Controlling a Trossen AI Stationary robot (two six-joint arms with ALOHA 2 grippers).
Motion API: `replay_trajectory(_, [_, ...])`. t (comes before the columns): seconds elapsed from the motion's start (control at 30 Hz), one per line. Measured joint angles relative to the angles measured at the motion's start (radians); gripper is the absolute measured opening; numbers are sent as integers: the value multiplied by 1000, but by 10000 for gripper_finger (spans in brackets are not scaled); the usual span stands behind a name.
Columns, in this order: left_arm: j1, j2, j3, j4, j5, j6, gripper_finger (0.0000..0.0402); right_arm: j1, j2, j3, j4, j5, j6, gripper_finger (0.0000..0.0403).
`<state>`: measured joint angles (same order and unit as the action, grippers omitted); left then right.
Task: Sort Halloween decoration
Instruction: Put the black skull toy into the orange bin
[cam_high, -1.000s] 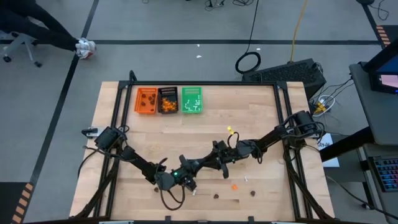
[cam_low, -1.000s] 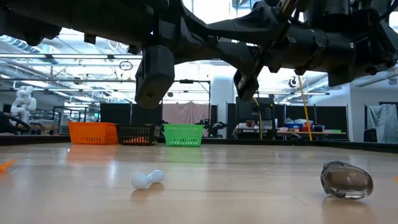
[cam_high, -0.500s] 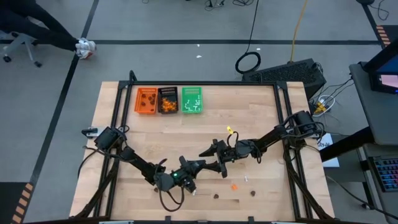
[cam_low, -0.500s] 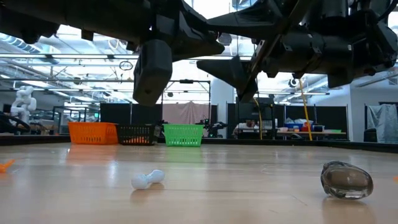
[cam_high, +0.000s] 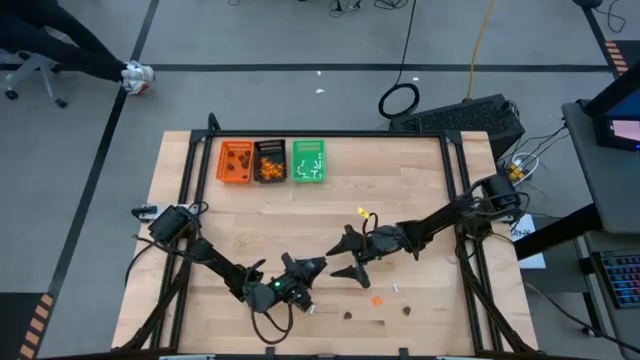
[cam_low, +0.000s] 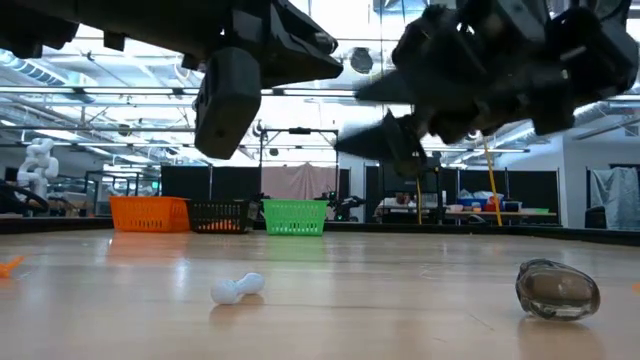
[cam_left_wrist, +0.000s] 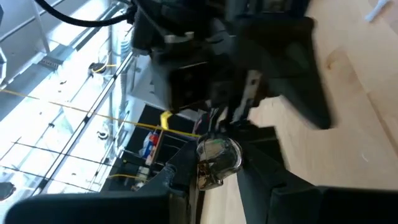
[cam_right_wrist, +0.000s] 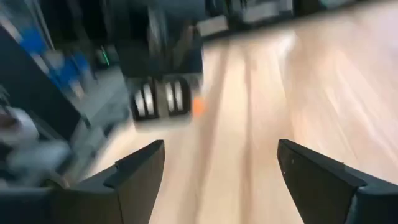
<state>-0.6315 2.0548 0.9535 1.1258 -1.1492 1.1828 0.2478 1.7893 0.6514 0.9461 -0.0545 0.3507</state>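
At the near half of the wooden table (cam_high: 420, 180), two dark arms meet above a scatter of Halloween trinkets. The right gripper (cam_high: 343, 255) hangs over mid-table with its two fingers spread wide apart and nothing between them; in its own wrist view the fingers (cam_right_wrist: 140, 168) frame bare, blurred wood and a smudge of orange too soft to identify. The left gripper (cam_high: 305, 268) sits just beside it, nearer the front edge, its fingers clamped on a small clear, glinting trinket (cam_left_wrist: 217, 155) seen only in the left wrist view.

Much is hard to read. From above, the loose pieces are specks: one orange blob (cam_high: 377, 299), two white sticks (cam_high: 396, 288) and two dark brown blobs (cam_high: 348, 314) (cam_high: 408, 310), all near the front edge, under or to the right of the grippers. At table level one white stick (cam_low: 237, 288) and one glossy dark blob (cam_low: 557, 290) lie well apart, with an orange scrap (cam_low: 8, 266) cut off at the frame's edge; the arms fill the top of that view.

Three trays stand side by side at the far edge: orange tray (cam_high: 236, 162), black tray (cam_high: 270, 161) and green tray (cam_high: 308, 161), their contents too small to count. Open wood lies between trays and grippers.
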Motion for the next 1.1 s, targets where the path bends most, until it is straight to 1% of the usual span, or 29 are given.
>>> replay_trajectory(0.13, [9,0,0,31,10,0,76,0,-90,0,-249,2,-51,298])
replay_trajectory(0.23, [18,2,-1,91,16,1,76,6,-143,0,-376,5,-71,297])
replay_trajectory(0.33, [27,1,-1,165,54,7,76,16,-146,0,-446,6,-87,297])
replay_trajectory(0.43, [36,-24,-2,180,95,0,77,23,-133,0,-443,6,-95,297])
replay_trajectory(0.53, [42,-69,-2,186,114,-9,77,34,-111,0,-423,22,-108,297])
replay_trajectory(0.63, [44,-130,-2,179,171,-39,77,49,-83,0,-303,91,-146,297])
replay_trajectory(0.7, [43,-181,-2,171,219,-48,77,52,-57,0,-199,110,-182,297])
replay_trajectory(0.8, [46,-257,-3,71,227,-37,77,55,-26,0,-59,110,-227,297])
replay_trajectory(0.9, [58,-338,-10,-107,179,-50,77,55,-17,0,5,109,-261,297])
replay_trajectory(1.0, [64,-420,-10,-344,166,-178,77,59,-15,0,11,107,-285,297])
replay_trajectory(1.1, [69,-496,-10,-572,208,-363,77,67,-16,0,12,107,-304,297])
